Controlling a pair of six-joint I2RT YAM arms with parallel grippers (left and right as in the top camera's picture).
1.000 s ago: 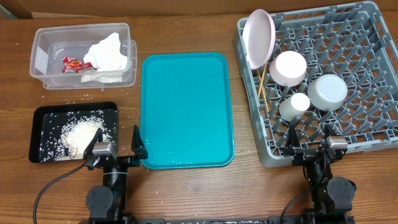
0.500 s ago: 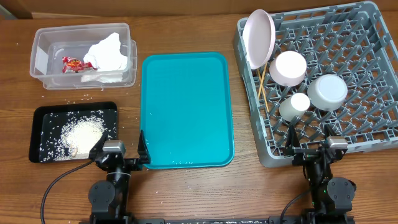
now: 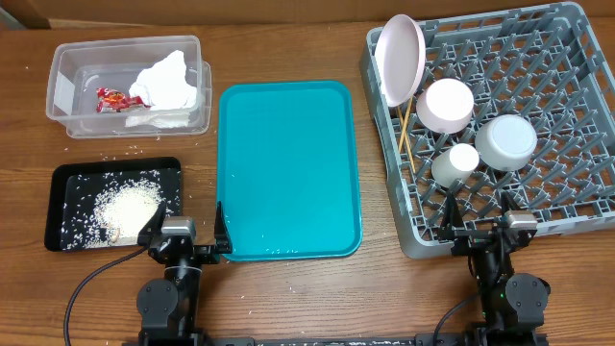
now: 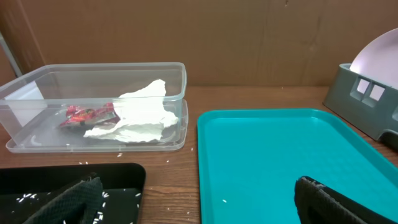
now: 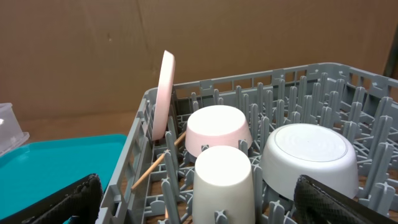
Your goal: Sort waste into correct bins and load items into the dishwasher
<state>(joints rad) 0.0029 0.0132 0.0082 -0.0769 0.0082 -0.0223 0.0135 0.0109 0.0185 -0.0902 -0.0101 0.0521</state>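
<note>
At the table's near edge, both arms low, nothing held.

- Left gripper (image 3: 184, 223): jaws spread wide and empty. One finger sits over the black tray's near right corner, the other at the near left corner of the teal tray (image 3: 288, 163).
- Right gripper (image 3: 478, 216): jaws spread wide and empty, fingers at the near wall of the dish rack (image 3: 557, 96).
- Clear tub (image 3: 60, 86), far left: crumpled white napkins (image 3: 171, 82) inside, with the red-and-white wrapper (image 3: 113, 97) just beside them.
- Black tray (image 3: 58, 207), in front of the tub: a heap of rice (image 3: 125, 207) in it, with thinner scatter toward its far side. A few stray grains (image 3: 125, 154) lie on the wood between tray and tub.
- Dish rack, right side: pale-pink plate (image 3: 400, 60) stands on edge at the far left corner. Chopsticks (image 3: 405, 130) slant down below it along the left wall. A pale pink bowl (image 3: 444, 105), a grey-green bowl (image 3: 505, 142) and a white cup (image 3: 455, 163) are all upside down, clustered close together.
</note>
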